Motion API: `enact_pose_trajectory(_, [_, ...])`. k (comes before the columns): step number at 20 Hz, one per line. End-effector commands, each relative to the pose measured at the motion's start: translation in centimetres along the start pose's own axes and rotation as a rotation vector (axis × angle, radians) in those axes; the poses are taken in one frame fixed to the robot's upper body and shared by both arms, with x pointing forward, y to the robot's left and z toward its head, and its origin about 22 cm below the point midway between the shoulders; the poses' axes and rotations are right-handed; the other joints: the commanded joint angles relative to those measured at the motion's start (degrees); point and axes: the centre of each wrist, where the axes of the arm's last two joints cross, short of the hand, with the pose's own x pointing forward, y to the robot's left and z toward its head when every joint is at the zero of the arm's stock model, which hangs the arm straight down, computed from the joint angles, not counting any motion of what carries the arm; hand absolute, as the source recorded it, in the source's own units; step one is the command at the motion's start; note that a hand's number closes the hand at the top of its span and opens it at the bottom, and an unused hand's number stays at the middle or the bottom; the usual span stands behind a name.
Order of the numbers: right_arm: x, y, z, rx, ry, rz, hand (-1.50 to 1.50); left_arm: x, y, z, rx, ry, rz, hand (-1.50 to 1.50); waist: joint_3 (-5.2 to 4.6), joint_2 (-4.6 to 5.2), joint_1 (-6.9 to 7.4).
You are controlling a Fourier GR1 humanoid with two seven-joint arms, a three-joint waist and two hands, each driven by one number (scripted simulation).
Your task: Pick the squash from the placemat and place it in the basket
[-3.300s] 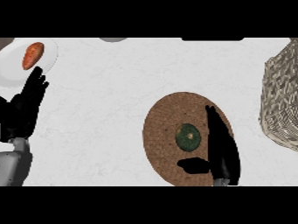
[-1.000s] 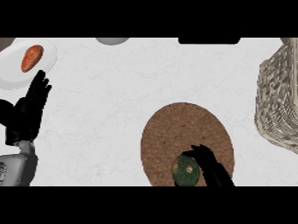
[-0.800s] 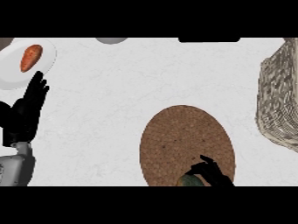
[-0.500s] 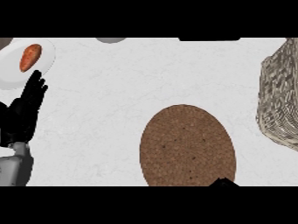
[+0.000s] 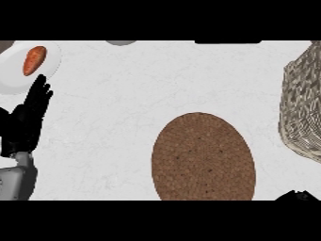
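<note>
Resting left hand (image 5: 20, 122), plate (image 5: 6, 77), carrot (image 5: 34, 60), possibly

The placemat (image 5: 203, 157) lies on the counter (image 5: 156, 80) at lower centre, running down to the bottom edge. The basket (image 5: 312, 101) stands at the right edge, just beside the placemat's upper right. A plate (image 5: 10, 75) sits in the upper left corner — a carrot (image 5: 34, 60) lies on it. The left hand (image 5: 20, 120) rests just below the plate, at the left edge.
</note>
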Motion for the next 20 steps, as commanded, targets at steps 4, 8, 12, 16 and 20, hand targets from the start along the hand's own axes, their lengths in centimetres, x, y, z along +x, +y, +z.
enact_pose_trajectory(4, [3.4, -3.2, -4.0, -0.172, 0.02, -0.097, 1.5, 1.2, 0.0, -1.7, -0.007, -0.012, -0.01, 0.0, 0.03, 0.24, 0.48])
enact_pose_trajectory(8, [5.4, -5.1, -7.5, -0.245, 0.054, -0.052, 1.5, 0.4, -1.8, -1.7, -0.012, -0.007, -0.007, 0.0, -0.01, 0.22, 0.63])
enact_pose_trajectory(12, [8.0, -6.7, -10.2, -0.29, 0.068, 0.004, 1.5, -0.6, 0.9, 0.2, -0.032, 0.001, -0.006, 0.0, -0.03, 0.08, 1.09])
enact_pose_trajectory(16, [7.1, -7.9, -14.5, -0.317, 0.102, 0.106, 1.5, -0.2, 0.0, 0.1, -0.025, 0.001, 0.012, 0.0, 0.01, 0.13, 0.99])
enact_pose_trajectory(20, [4.3, -10.2, -16.8, -0.279, 0.12, 0.158, 1.5, -1.0, -1.1, -0.9, -0.015, 0.012, 0.009, 0.0, 0.06, 0.18, 0.46])
